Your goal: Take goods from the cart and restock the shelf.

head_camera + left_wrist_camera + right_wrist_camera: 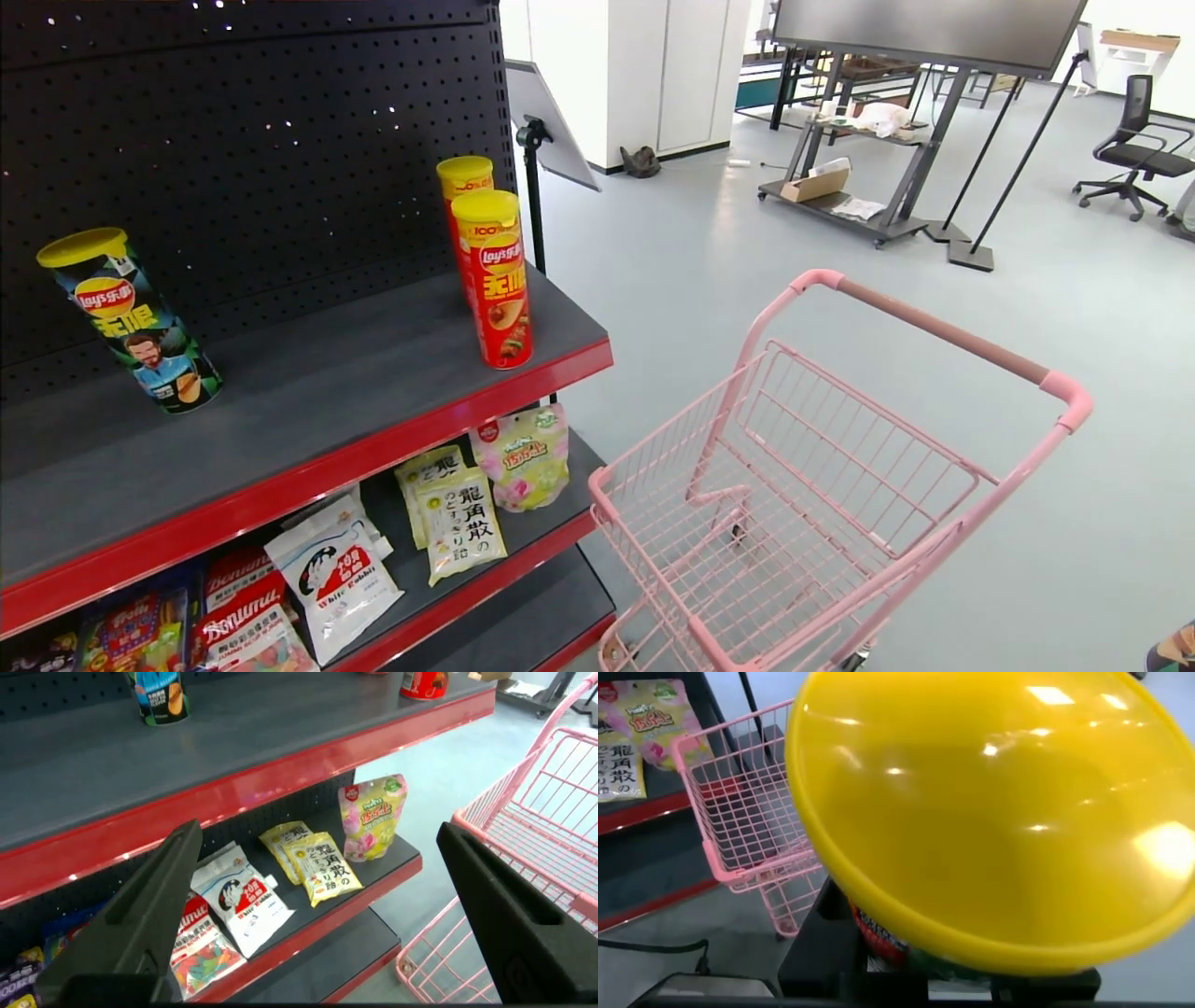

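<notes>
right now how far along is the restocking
Done: a dark can and two red cans stand on the top shelf. In hand: the right pincer holds a yellow-lidded can; the left pincer is open and empty. Left: shelve that can. The pink cart looks empty in its basket, so this may be the last one.

1. Chip can (990, 812): yellow lid was cut off by two picture edges; body was mostly hidden beneath the lid.
2. Rear red can (464, 177): was largely hidden behind the front red can (495, 280).
3. Snack packs (140, 635): were cut by the bottom edge, tops hidden under the upper shelf (308, 476).
4. Pink cart (794, 485): near end was cut off at the bottom edge.
5. Dark can (161, 695): upper part was cut off by the picture edge.
</notes>
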Controlling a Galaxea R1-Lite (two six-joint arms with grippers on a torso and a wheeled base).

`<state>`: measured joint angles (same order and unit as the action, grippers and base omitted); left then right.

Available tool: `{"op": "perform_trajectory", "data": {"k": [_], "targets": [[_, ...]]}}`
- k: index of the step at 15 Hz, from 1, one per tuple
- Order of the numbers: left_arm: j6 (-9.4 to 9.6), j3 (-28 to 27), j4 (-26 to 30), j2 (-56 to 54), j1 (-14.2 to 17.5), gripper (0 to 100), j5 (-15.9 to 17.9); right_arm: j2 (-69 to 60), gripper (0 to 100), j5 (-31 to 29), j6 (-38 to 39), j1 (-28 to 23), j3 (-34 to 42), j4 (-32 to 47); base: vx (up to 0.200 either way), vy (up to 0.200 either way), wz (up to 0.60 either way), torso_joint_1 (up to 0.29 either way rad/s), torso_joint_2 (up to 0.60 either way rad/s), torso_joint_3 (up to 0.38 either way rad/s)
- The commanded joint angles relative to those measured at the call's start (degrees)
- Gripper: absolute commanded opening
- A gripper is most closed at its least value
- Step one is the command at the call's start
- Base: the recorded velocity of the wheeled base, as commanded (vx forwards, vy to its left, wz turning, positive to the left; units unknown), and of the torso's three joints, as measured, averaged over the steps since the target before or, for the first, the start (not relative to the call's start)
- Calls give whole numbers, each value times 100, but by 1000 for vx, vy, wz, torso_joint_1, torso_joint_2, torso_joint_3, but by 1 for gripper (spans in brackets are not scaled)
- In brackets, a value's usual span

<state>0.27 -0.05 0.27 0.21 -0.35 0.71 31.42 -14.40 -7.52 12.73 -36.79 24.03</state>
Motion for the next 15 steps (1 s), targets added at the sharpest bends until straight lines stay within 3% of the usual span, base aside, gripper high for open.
{"op": "perform_trajectory", "data": {"k": [1, 2, 15], "targets": [[0, -4, 0, 6, 0, 100, 0, 75, 0, -2, -4, -7, 32, -3, 0, 0, 0, 168, -369, -207], [0, 5, 0, -3, 0, 100, 0, 75, 0, -19, -4, 2, 49, 5, 0, 0, 0, 139, -330, -188], [-9, -4, 0, 6, 0, 100, -9, -65, 0, -19, -30, 2, 269, -30, 0, 0, 600, 12, -11, -9]]}}
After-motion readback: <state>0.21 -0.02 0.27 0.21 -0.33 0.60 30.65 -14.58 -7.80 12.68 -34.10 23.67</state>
